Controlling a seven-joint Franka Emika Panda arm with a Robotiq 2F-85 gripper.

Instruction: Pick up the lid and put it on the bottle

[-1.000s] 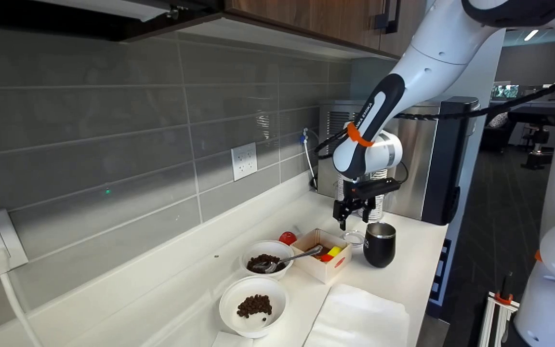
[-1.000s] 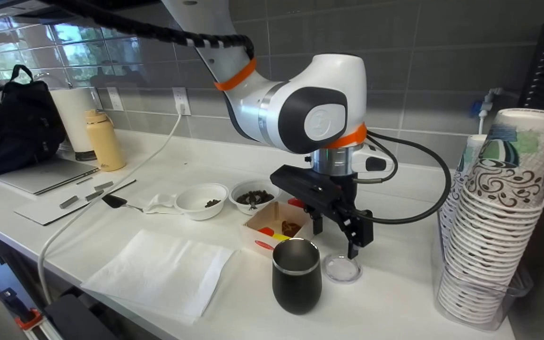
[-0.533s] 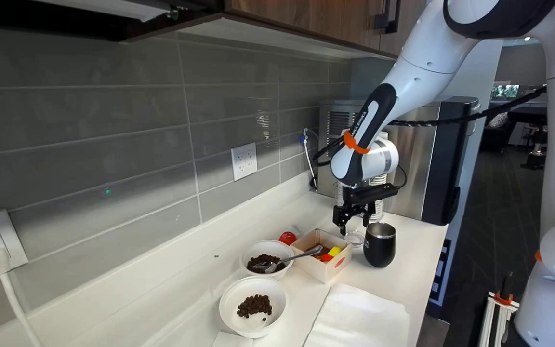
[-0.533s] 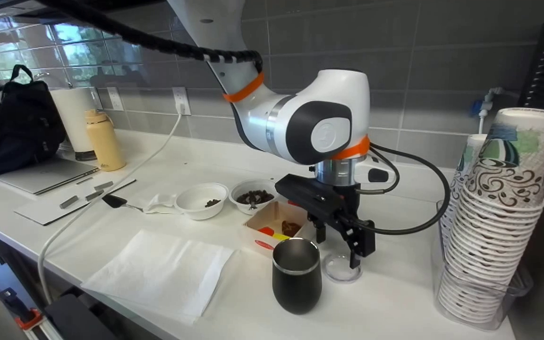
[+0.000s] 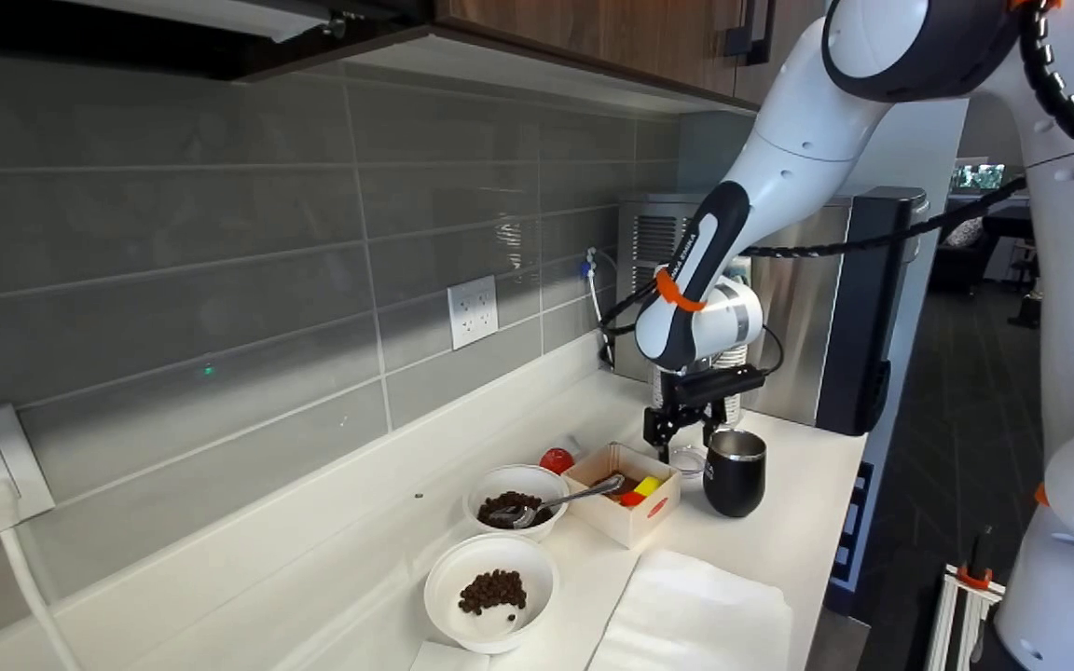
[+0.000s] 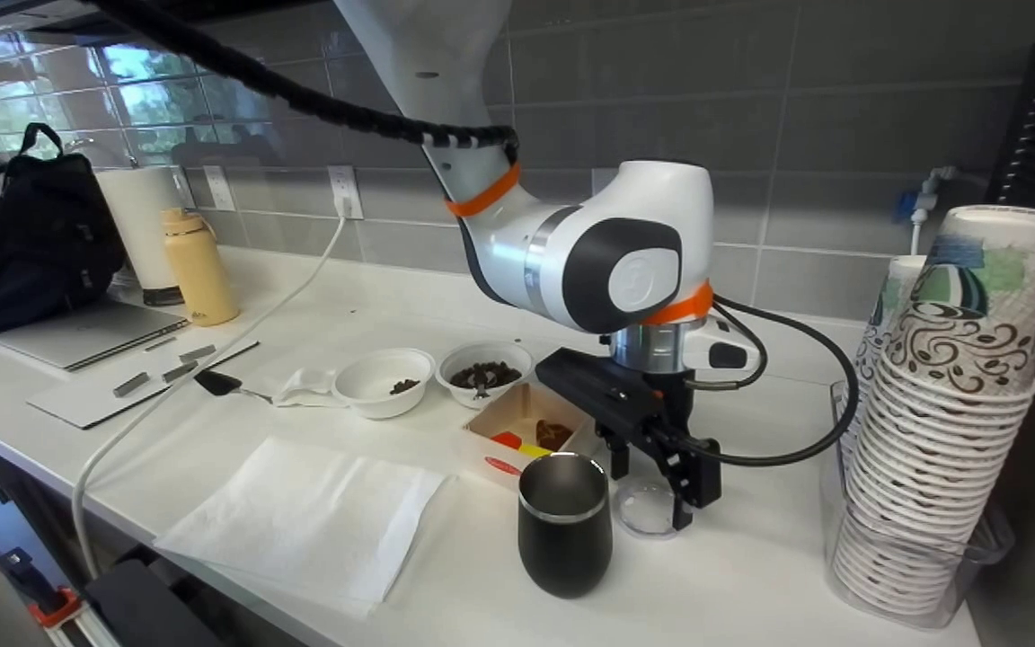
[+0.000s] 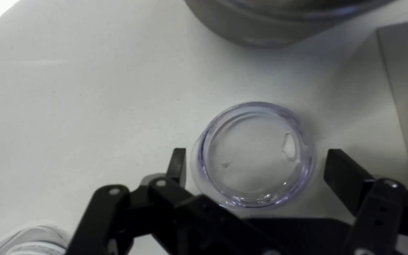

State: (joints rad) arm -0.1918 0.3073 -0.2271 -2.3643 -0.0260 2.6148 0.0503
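Note:
The clear round lid (image 7: 253, 152) lies flat on the white counter; it also shows in both exterior views (image 5: 688, 460) (image 6: 643, 509). My gripper (image 7: 256, 163) is open, with one finger on each side of the lid and a gap to it on both sides in the wrist view. In both exterior views the gripper (image 5: 686, 445) (image 6: 651, 497) points down, low over the lid. The dark bottle (image 6: 565, 548) stands upright and open-topped beside the lid; it also shows in the other views (image 5: 735, 480) (image 7: 267, 33).
A small light box (image 6: 488, 456) with coloured items stands close to the lid and one finger. Two white bowls (image 5: 437, 596) (image 5: 551, 531) with dark pieces stand beyond it. A stack of paper cups (image 6: 940, 431) stands across the lid from the box. A white napkin (image 6: 302, 530) lies flat.
My gripper has moved down toward the lid, its fingers staying open. The lid and the bottle have not moved.

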